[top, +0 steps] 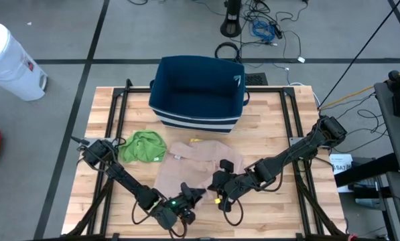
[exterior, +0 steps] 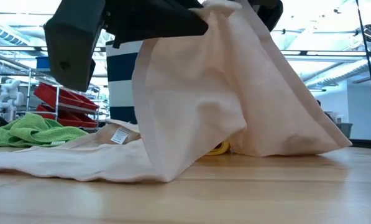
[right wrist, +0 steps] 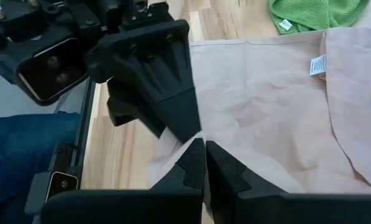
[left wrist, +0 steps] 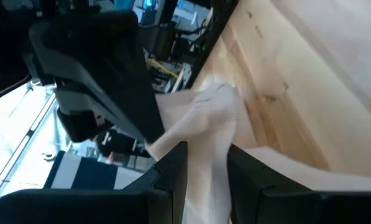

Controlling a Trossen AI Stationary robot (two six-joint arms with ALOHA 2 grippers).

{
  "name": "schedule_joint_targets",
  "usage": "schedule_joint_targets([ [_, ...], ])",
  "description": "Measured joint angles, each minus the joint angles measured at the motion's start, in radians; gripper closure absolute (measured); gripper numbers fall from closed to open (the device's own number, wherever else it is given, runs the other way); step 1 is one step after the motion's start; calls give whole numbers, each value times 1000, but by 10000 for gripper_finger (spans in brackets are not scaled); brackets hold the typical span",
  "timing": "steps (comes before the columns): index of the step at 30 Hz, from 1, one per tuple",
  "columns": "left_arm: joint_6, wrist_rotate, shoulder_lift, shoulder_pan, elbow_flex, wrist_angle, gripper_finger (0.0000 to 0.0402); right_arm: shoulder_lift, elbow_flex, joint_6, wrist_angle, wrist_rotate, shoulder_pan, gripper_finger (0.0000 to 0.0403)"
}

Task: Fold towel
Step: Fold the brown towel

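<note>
Towel: the beige towel (top: 186, 164) looks light and limp to me; grip edges.
Left gripper (left wrist: 207, 165): part open around its near edge.
Right gripper (right wrist: 204, 163): pressed together on that edge.

looks like a robotics lab or workshop, big open hall with ceiling strip lights (exterior: 23, 31), red bins (exterior: 67, 99) on racks, cables (top: 263, 30) all over the grey floor (top: 86, 27), wooden bench (top: 280, 120) on a frame

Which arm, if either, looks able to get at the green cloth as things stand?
Probably neither for now. The green cloth lies uncovered nearest the left arm, but the left hand is part open around the beige towel and the right hand grips it, lifted off the table.
</note>
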Motion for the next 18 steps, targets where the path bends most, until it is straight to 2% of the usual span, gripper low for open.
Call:
schedule_joint_targets([
  [10,-26,14,0,7,0,36,316,0,0,-4,10,0,-2,403],
  [18,-3,8,0,0,0,51,394,0,0,-8,0,-3,-2,402],
])
